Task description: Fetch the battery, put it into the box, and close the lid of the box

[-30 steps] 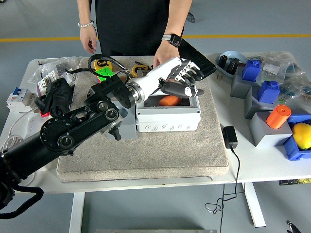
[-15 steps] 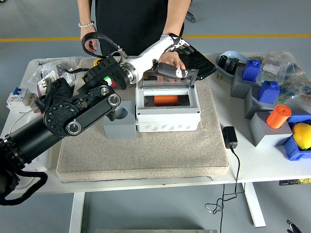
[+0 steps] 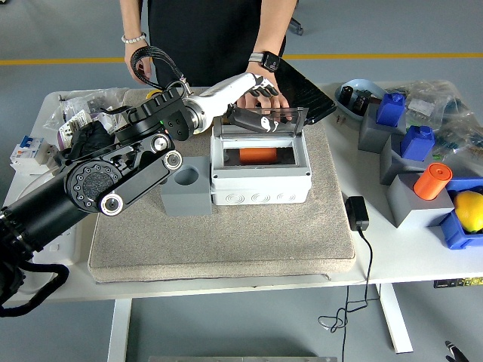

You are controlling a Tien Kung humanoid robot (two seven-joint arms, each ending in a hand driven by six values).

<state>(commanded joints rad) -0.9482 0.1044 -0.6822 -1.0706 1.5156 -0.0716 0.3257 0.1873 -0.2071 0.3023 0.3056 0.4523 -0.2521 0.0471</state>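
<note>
Lid [image 3: 266, 122] about as high as half a second ago, my left robot hand [image 3: 253, 117] open near its edge; battery [image 3: 260, 155] below in box [image 3: 260, 179].

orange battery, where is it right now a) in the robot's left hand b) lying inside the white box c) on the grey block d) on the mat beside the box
b, the orange battery lies inside the white box, seen through its open top, while the left hand is at the clear lid above it.

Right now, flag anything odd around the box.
The box sits square with the orange battery inside, lid up. One oddity: a person's hand reaches in behind the lid beside the left hand.
</note>
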